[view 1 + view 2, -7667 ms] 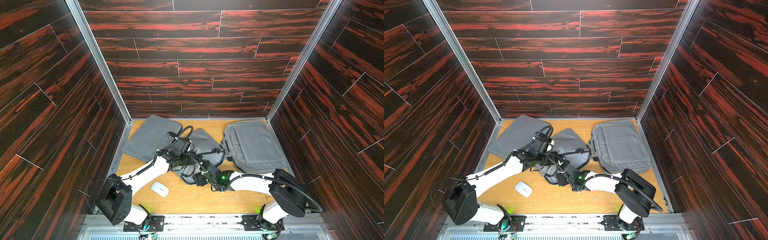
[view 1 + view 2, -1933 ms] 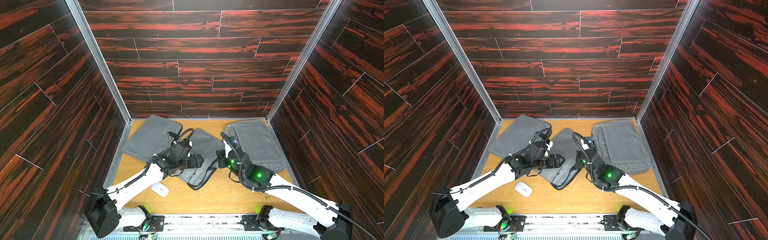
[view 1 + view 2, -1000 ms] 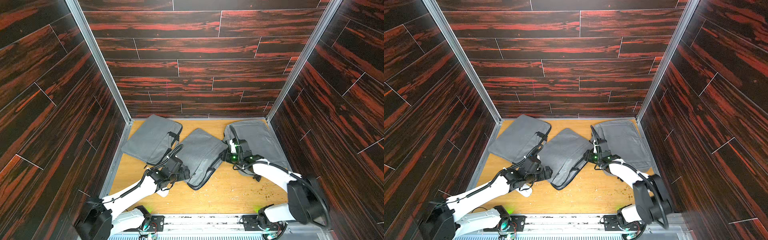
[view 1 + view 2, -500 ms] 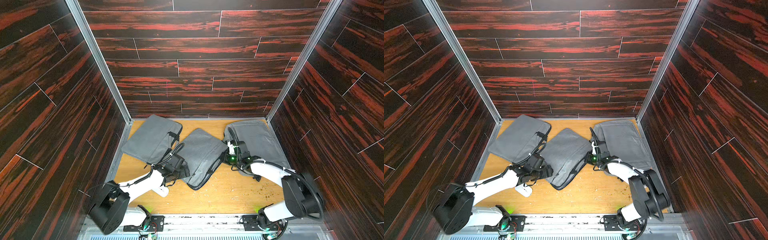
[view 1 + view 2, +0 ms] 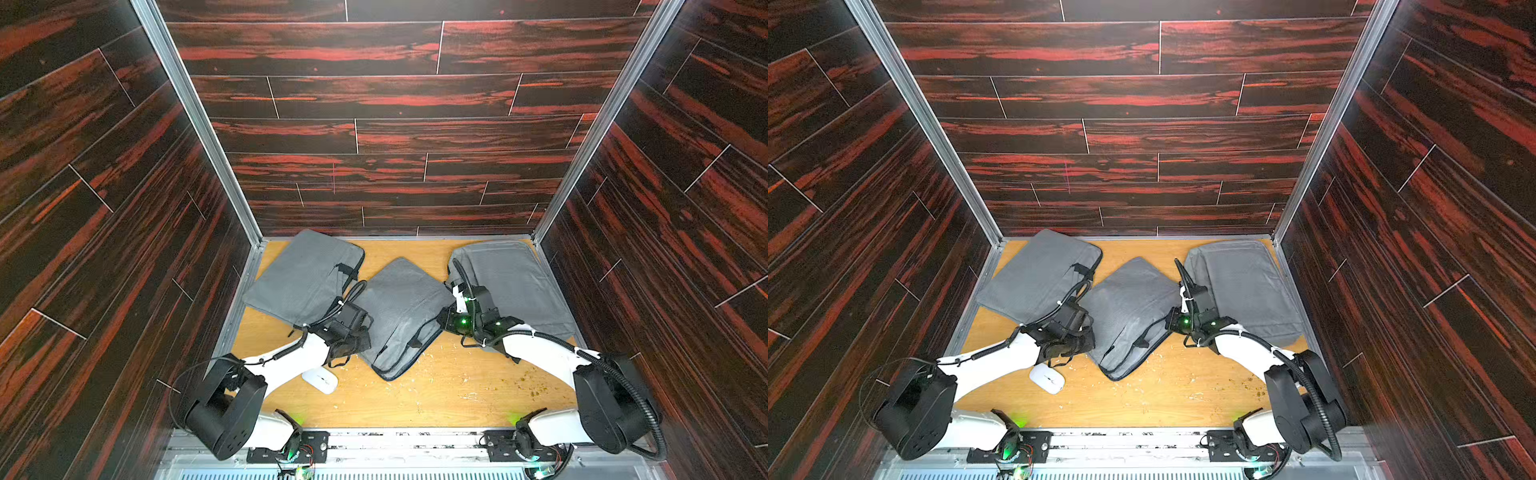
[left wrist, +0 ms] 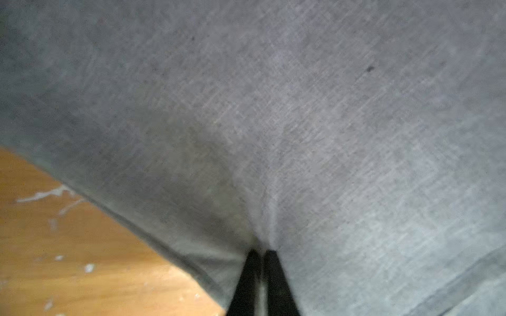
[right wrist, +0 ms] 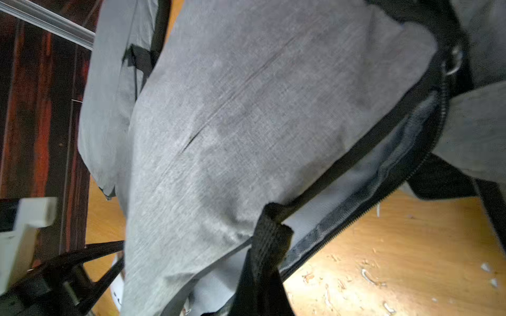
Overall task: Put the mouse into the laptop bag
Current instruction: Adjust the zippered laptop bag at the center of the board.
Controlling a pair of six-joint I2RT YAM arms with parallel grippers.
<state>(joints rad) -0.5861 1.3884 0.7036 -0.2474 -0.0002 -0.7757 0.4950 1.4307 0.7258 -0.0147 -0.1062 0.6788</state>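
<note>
Bright, even overhead light fills both top views, warming the worktop (image 5: 415, 399) and drawing a dull sheen off the dark wall panels (image 5: 374, 95); shadows there are soft-edged. The left wrist view is blurred, the laptop bag (image 6: 301, 109) smeared grey and shaded near the lens. The right wrist view is sharper, soft only at its edges.

The laptop bag (image 5: 399, 303), first bunched up and lifted between both arms, came to lie flat; the left gripper (image 6: 260, 253) went from nearly shut beside the bag's edge to pinching its grey fabric; the right gripper (image 5: 443, 321) swung out to the bag's corner on its own side and closed on the black strap (image 7: 269, 235).
</note>
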